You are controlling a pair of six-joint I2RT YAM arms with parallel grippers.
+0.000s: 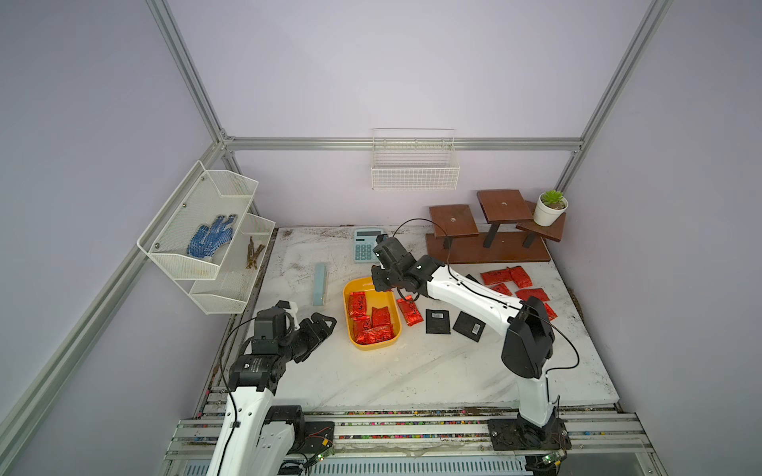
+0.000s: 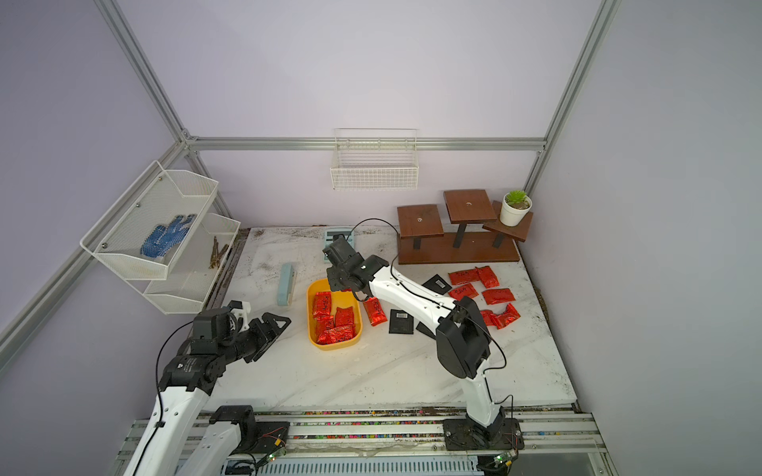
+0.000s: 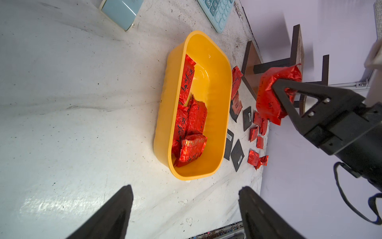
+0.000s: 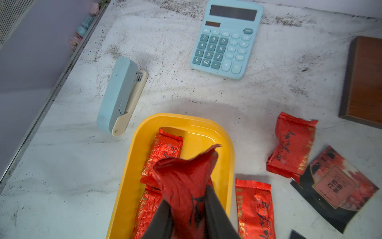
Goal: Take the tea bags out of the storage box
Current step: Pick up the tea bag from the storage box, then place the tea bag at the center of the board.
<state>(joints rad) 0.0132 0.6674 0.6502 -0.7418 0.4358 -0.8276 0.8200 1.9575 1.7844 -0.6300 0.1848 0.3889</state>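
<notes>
My right gripper (image 4: 187, 198) pinches one red foil sachet (image 4: 182, 175), held in the air above the far end of the storage box (image 1: 371, 345). The box sits left of centre on the table (image 1: 412, 371), nearer than the calculator (image 1: 365, 245), right of the stapler (image 1: 319, 284). Inside: several red tea bags (image 1: 373, 325), bunched toward the near end.

My left gripper (image 3: 186, 188) hovers just left of the box, fingers spread wide.

Loose red sachets (image 1: 507, 280) and black sachets (image 1: 438, 320) lie on the table to the right.

Mesh shelf (image 1: 165, 255), left wall: blue glove (image 1: 210, 237) in the upper tier, brown sticks (image 1: 254, 255) in the lower.

Right arm extended, right gripper (image 4: 186, 196) pinching a red foil sachet (image 4: 182, 171); left arm folded, left gripper (image 3: 186, 188) spread wide.
</notes>
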